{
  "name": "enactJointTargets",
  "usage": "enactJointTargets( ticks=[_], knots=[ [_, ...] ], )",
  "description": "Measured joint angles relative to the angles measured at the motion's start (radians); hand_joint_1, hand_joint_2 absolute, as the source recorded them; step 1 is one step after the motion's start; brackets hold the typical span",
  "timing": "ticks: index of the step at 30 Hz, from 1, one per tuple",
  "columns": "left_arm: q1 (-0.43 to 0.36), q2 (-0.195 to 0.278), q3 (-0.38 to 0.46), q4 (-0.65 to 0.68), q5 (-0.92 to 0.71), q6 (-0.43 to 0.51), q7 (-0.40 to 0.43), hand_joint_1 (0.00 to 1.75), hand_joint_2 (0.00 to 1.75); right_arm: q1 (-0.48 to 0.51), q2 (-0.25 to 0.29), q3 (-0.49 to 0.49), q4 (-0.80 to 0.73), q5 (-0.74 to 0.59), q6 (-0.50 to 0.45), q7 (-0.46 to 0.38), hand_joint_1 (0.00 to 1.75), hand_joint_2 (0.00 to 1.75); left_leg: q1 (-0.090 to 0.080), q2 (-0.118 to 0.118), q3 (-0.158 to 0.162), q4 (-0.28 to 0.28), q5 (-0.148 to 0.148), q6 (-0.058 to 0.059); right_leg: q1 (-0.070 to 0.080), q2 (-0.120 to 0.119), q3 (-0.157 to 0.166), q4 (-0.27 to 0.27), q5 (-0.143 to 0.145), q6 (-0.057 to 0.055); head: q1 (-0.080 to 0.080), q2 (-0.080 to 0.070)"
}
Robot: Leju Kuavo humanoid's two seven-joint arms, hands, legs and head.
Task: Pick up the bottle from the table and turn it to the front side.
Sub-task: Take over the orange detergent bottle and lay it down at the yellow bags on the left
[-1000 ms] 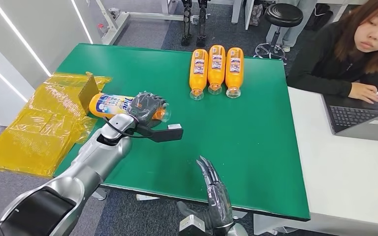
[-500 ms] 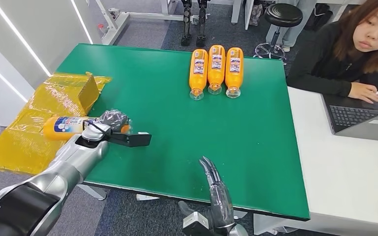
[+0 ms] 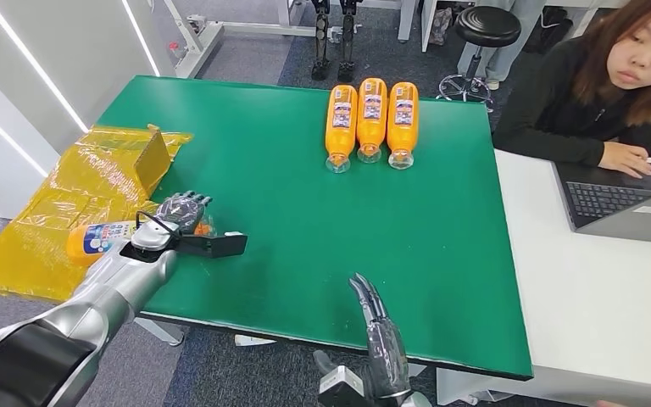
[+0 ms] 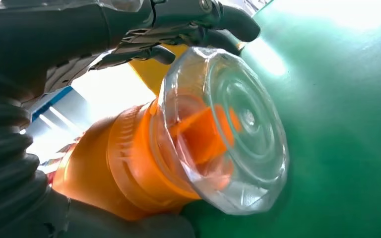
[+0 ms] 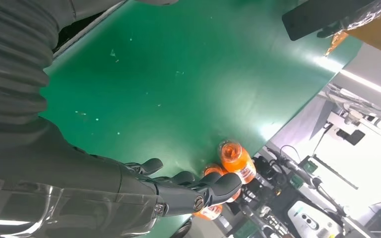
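The left hand [image 3: 178, 214] is open over an orange plastic bottle with a blue-and-white label [image 3: 106, 238], its dark fingers [image 4: 228, 22] spread straight over the neck end. The bottle lies on its side at the near left corner of the green-topped table [image 3: 441, 246]. Its long axis runs roughly left to right across the table edge: the base sticks out past the edge over the crinkled yellow plastic sheet [image 3: 59, 212], and the clear domed cap [image 4: 228, 134] points inward over the green surface. In the left wrist view the cap sits low over the table, though whether it touches cannot be told.

The right hand [image 3: 377, 326] hangs at the near table edge with its fingers extended and slightly apart, holding nothing.

Three more orange bottles lie side by side at the far side of the table [image 3: 372, 120], well apart from the one under the left hand, their caps pointing toward the robot. A folded flap of brown cardboard [image 3: 153, 157] stands on the yellow sheet just beyond the bottle under the left hand. To the right a person in a dark top [image 3: 576, 102] sits at a white desk [image 3: 593, 314] with a hand beside an open laptop [image 3: 627, 199]. A black round stool [image 3: 487, 25] stands behind the table.
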Motion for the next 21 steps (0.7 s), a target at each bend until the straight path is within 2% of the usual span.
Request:
enactJointTargets(
  ticks=[6,10,12,17,21],
  knots=[
    [-0.007,-0.047,0.000,-0.002,-0.049,0.107,-0.017,0.00,1.75,-0.004,0.011,-0.004,0.020,0.017,0.004,-0.004,0.00,1.75,0.000,-0.001,0.000,0.000,0.000,0.000,0.000,-0.001,0.000,0.000,0.000,0.000,0.000,0.000],
    [-0.002,-0.080,0.000,-0.039,-0.061,0.228,-0.084,0.00,1.75,0.000,0.016,-0.017,0.023,0.045,-0.007,0.020,0.00,1.75,0.000,-0.001,0.000,0.000,0.000,0.000,-0.001,-0.001,0.000,0.000,0.000,0.000,0.000,0.000],
    [0.019,-0.089,0.000,-0.093,-0.061,0.252,-0.123,0.00,1.75,0.008,0.018,-0.030,0.016,0.065,-0.009,0.038,0.00,1.75,-0.001,0.000,0.000,0.000,0.000,0.000,-0.001,0.000,0.000,0.000,0.000,0.000,0.000,0.000],
    [0.153,-0.076,-0.001,-0.385,0.015,0.164,-0.205,0.00,1.75,0.060,0.024,-0.100,-0.028,0.128,-0.012,0.046,0.00,1.75,-0.001,0.000,-0.001,0.000,-0.001,-0.001,-0.001,0.000,-0.001,0.000,0.000,0.000,0.000,0.000],
    [0.256,-0.048,-0.005,-0.646,0.281,0.052,-0.368,0.00,1.75,0.112,0.030,-0.164,-0.067,0.142,-0.012,0.008,0.00,1.75,0.000,0.000,-0.001,0.000,-0.001,-0.002,-0.001,0.000,-0.002,0.000,-0.001,0.000,0.000,0.000]
  ],
)
